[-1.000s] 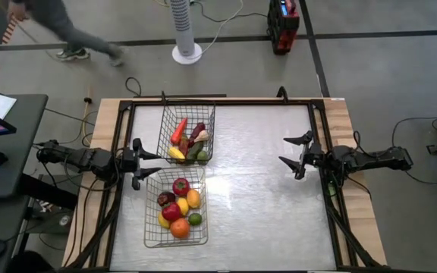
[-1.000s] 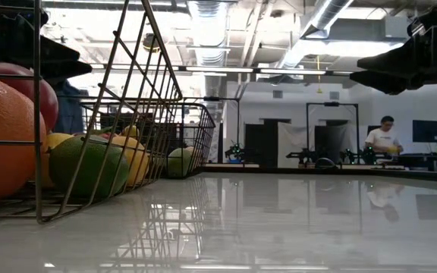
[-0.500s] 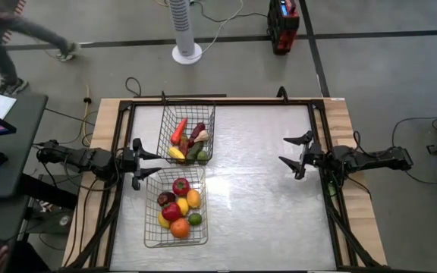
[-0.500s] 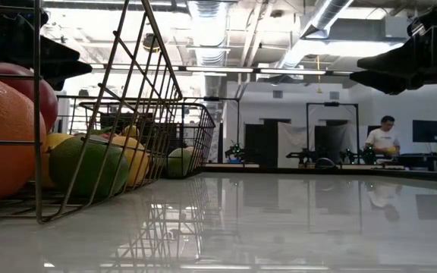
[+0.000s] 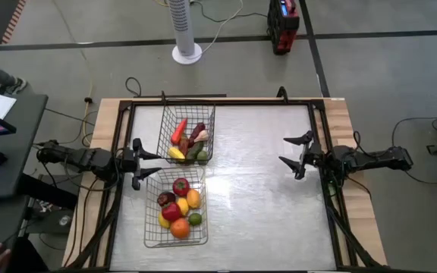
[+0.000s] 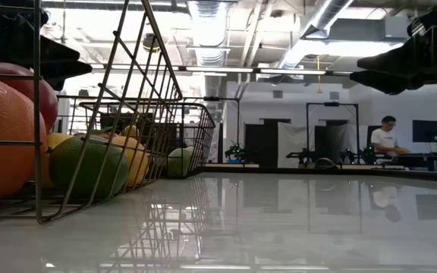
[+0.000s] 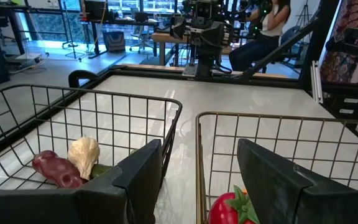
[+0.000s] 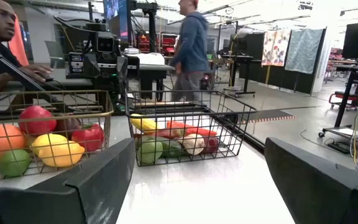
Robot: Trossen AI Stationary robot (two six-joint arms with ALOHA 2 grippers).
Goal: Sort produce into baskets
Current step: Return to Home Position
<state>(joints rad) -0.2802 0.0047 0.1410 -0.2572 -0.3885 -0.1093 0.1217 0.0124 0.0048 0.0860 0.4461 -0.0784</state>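
With the produce (image 5: 179, 206) all in the two baskets (image 5: 162, 127), my left gripper (image 5: 150, 164), half open and empty, points at the gap between them, one basket just ahead on either side, while my right gripper (image 5: 284, 150), open and likewise empty, faces them from well apart.

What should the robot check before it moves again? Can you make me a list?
1. Left gripper half open and empty: ok.
2. Right gripper open and empty: ok.
3. No produce loose on the shiny white table: ok.
4. Gold-coloured wire basket holds the round orange and other fruits: ok.
5. Black wire basket holds the long orange carrot and other vegetables: ok.
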